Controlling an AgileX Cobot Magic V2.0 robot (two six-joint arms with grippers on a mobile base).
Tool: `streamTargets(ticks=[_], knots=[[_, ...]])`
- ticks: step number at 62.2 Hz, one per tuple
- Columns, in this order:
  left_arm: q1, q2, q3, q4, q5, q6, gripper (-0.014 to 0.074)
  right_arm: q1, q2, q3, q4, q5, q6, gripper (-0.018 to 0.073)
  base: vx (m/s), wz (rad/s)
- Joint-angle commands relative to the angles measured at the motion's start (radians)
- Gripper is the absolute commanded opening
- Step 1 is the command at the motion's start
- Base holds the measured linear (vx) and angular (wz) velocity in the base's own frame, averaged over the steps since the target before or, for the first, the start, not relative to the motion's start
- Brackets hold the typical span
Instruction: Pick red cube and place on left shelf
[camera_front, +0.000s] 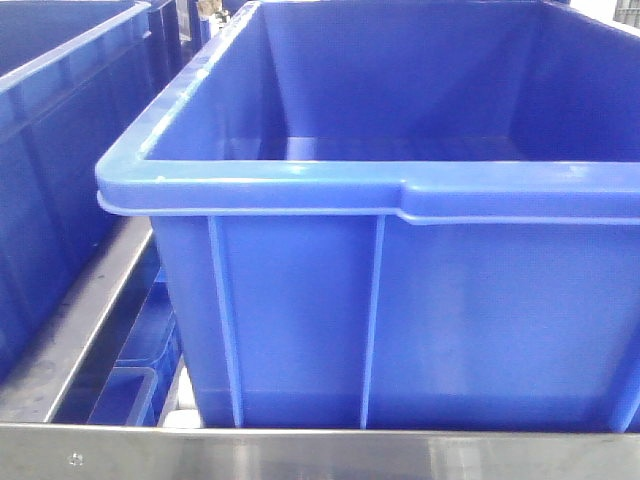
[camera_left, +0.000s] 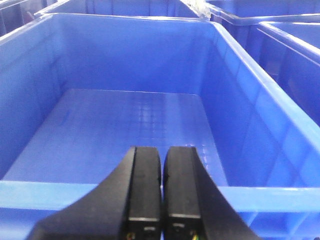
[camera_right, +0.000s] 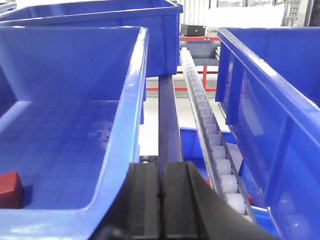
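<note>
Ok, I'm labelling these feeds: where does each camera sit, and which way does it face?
Front view: low before the steel rack, facing a blue crate's side wall; no robot parts.
Left wrist: behind the shut left gripper, looking down into an empty crate.
Right wrist: behind the shut right gripper, looking along a roller rail; red cube in the left crate.
Shared: blue crates; which are the same is unclear.

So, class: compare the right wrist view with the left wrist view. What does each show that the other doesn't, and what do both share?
Only the right wrist view shows the red cube on a crate floor at the lower left, plus a roller track between crates. Only the left wrist view shows a blue crate whose visible floor is bare. Both show a shut black gripper at the bottom edge, the right gripper and the left gripper, among blue crates.
</note>
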Motion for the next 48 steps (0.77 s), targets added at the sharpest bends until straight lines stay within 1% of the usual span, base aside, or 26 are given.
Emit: streamTargets(ticks=[1,48], knots=[[0.0,-0.014,0.024,-0.005,-0.079,-0.007,0.0101,-0.006,-0.02,-0.025,0.004,-0.084,-0.01,0.0057,0.0,0.0],[0.0,-0.014,0.024,-0.005,-0.079,-0.007,0.0102,-0.006,-0.02,-0.025,0.004,-0.07,-0.01,0.0057,0.0,0.0]])
